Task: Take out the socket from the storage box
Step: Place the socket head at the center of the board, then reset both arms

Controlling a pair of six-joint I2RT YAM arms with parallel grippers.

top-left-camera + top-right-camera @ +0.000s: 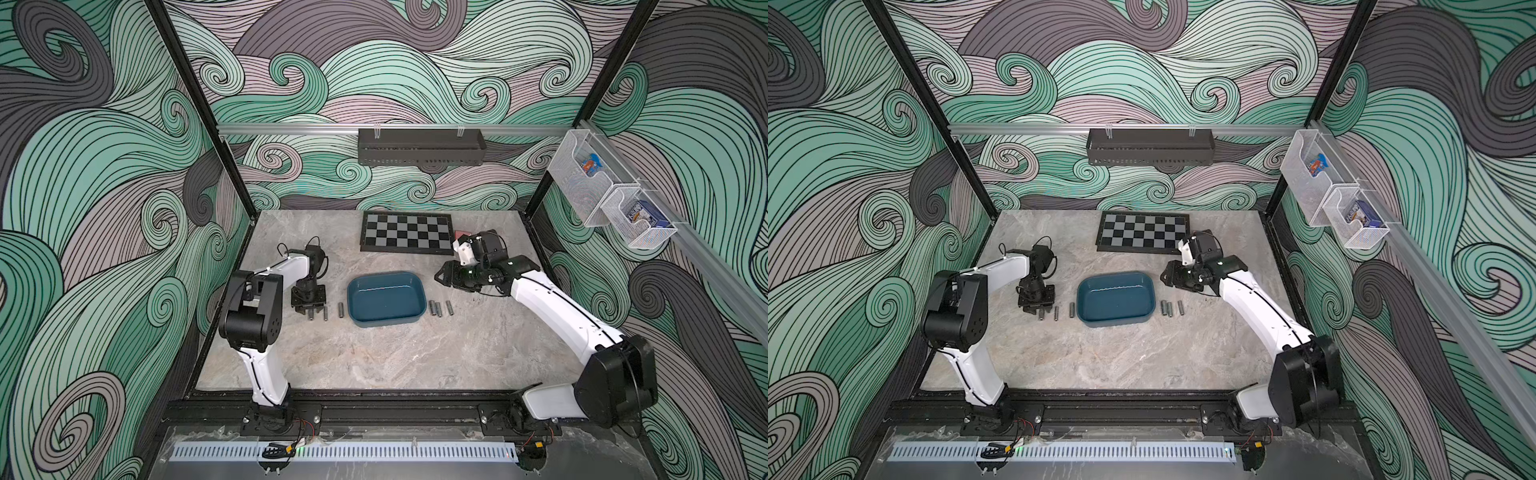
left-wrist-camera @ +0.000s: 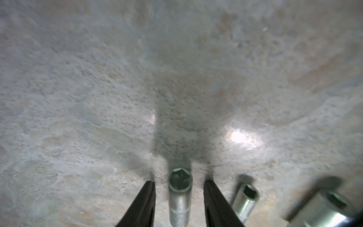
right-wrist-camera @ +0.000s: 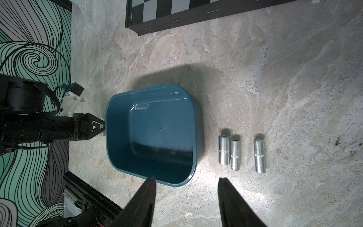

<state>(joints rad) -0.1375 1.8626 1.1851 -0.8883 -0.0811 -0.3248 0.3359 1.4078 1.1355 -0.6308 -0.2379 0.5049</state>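
The teal-blue storage box (image 1: 384, 297) (image 1: 1115, 296) (image 3: 157, 127) stands mid-table with nothing in it. My left gripper (image 1: 310, 312) (image 1: 1041, 311) (image 2: 178, 181) points down at the table left of the box. It is open around a silver socket (image 2: 179, 196) lying on the marble, with a gap on each side. Two more sockets (image 1: 325, 313) (image 1: 340, 309) lie between it and the box. Three sockets (image 1: 438, 308) (image 3: 234, 154) lie right of the box. My right gripper (image 1: 439, 276) (image 3: 186, 178) hovers open and empty by the box's right end.
A folded chessboard (image 1: 407, 232) lies at the back of the table. A black perforated rack (image 1: 419, 145) hangs on the back rail. White baskets (image 1: 636, 224) hang on the right wall. Black frame rails border the table's front and sides.
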